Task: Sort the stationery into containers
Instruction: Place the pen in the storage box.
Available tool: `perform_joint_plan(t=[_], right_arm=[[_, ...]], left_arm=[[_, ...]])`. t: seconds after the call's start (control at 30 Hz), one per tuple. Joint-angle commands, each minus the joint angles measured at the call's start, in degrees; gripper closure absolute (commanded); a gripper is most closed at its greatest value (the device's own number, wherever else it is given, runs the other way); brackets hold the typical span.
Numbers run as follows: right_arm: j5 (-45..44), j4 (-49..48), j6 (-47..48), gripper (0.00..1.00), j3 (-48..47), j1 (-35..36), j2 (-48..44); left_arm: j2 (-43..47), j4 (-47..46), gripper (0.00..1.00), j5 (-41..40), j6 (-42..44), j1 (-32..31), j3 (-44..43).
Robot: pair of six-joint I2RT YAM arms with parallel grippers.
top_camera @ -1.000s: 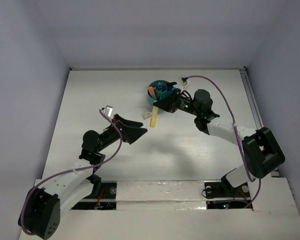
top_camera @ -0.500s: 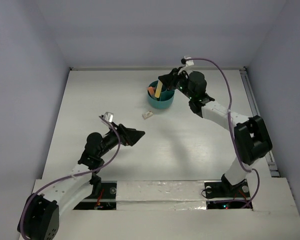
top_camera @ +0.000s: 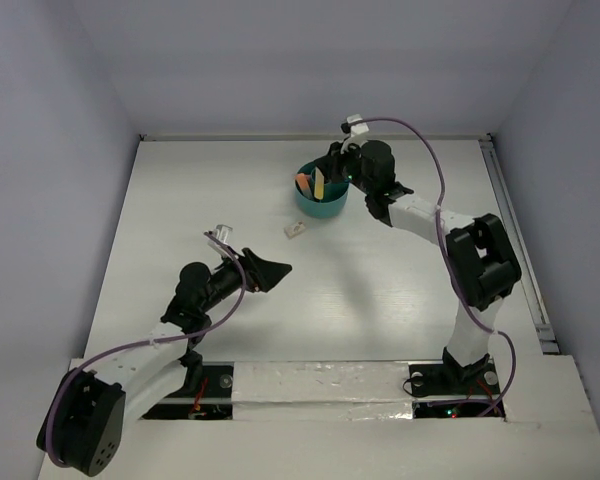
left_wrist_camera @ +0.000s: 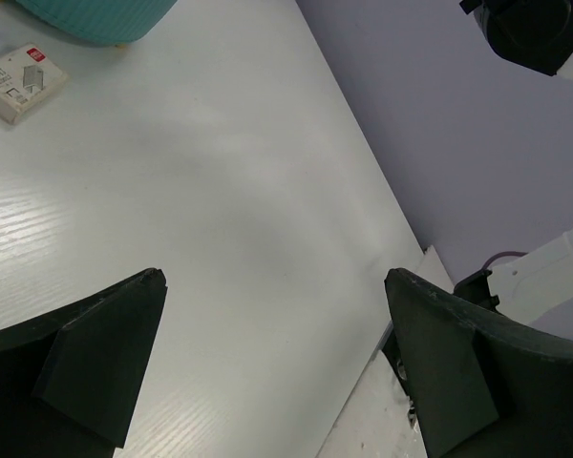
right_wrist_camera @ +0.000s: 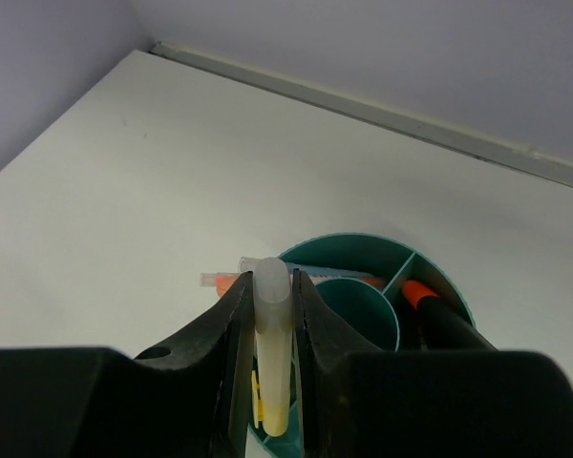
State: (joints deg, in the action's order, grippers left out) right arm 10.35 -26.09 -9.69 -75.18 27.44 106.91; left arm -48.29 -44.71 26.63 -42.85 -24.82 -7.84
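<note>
The right hand [right_wrist_camera: 270, 298] was clamped tight on the yellow marker [right_wrist_camera: 272, 382], held upright with its tip down at the outer ring of the teal cup [right_wrist_camera: 358, 238]. An orange-capped pen [right_wrist_camera: 422, 298] sat in another cell. The left hand [left_wrist_camera: 274, 279] hung wide open and empty above the worktop [left_wrist_camera: 220, 191], well back from the cup. A white box [left_wrist_camera: 21, 80] lay just beside the cup.
</note>
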Motion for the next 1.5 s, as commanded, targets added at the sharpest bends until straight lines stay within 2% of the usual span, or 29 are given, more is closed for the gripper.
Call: perform_joint_plan(t=[0.0, 0.53, 0.57, 0.67, 0.7, 0.87, 1.03, 1.23, 1.37, 1.47], right_arm=[[2.9, -4.2, 2.1, 1.0, -1.8, 0.1, 0.8], [7.4, -11.5, 0.7, 1.0, 1.2, 0.1, 3.1], [7.7, -11.6, 0.6, 0.89, 1.9, 0.1, 2.5], [7.9, -10.9, 0.7, 0.69, 2.2, 0.1, 1.3], [7.8, -10.5, 0.8, 0.59, 2.3, 0.1, 0.2], [7.2, -7.9, 0.5, 0.38, 3.1, 0.1, -2.9], [7.2, -6.0, -1.4, 0.28, 5.7, 0.1, -7.1], [5.1, -1.6, -6.8, 0.27, 11.5, 0.1, -15.8], [5.9, -3.0, -13.5, 0.25, 20.6, 0.1, -23.4], [8.3, -2.8, -16.3, 0.2, 26.6, 0.1, -28.8]], left_arm=[[-0.8, -3.7, 0.01, 0.3, 1.5, -0.3, -0.1], [-1.6, -3.5, 0.01, 0.5, 1.8, -0.3, -0.5], [-1.5, -3.5, 0.01, 0.4, 1.8, -0.3, -0.6], [-1.4, -3.3, 0.01, 0.3, 1.7, -0.3, -0.7], [-1.3, -3.3, 0.01, 0.3, 1.7, -0.3, -0.8], [-0.1, -1.8, 0.01, -0.2, 1.9, -0.3, -1.2], [3.3, 5.0, 0.01, -5.7, 4.4, -0.3, -3.2], [2.9, 15.4, 0.02, -16.1, 9.4, -0.3, -10.0], [-3.5, 19.9, 0.04, -22.5, 12.4, -0.8, -14.6], [-12.2, 22.0, 0.05, -25.6, 13.8, -3.4, -19.2]])
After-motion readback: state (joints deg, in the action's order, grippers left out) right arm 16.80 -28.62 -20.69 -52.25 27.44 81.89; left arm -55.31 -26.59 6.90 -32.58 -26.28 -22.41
